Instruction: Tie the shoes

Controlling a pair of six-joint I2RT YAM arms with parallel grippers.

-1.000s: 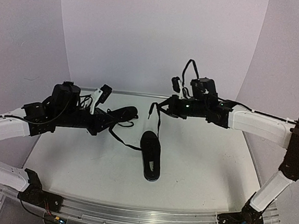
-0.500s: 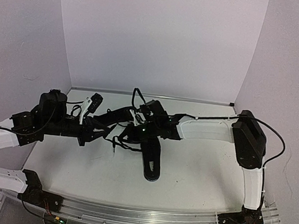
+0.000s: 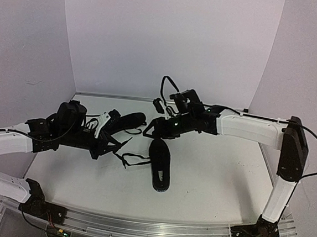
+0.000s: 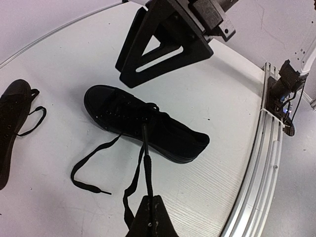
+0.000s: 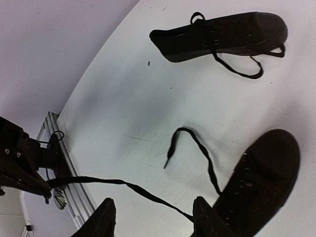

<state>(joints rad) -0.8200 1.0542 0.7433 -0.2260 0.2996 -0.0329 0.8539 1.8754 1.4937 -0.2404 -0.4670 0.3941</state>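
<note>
Two black shoes lie on the white table. The near shoe [image 3: 160, 164] [image 4: 148, 126] [image 5: 261, 182] lies mid-table with its laces loose. The far shoe [image 3: 131, 120] [image 5: 222, 34] [image 4: 12, 118] lies behind it to the left. My left gripper [image 3: 118, 143] [image 4: 152, 219] is shut on one lace [image 4: 146, 163] of the near shoe and holds it slack left of the shoe. My right gripper [image 3: 152, 129] [image 5: 154, 222] is open and empty, hovering above the near shoe's toe. The held lace [image 5: 128, 185] runs under it. The other lace end [image 5: 190, 140] lies slack on the table.
The table's metal rail [image 4: 256, 163] runs along the near edge. The right gripper's black fingers [image 4: 163, 44] hang over the shoe in the left wrist view. White walls close in the back and sides.
The right arm swung left and low over the near shoe, then drew back above its toe, now open. The left gripper has moved right toward the shoe with a lace in it.
</note>
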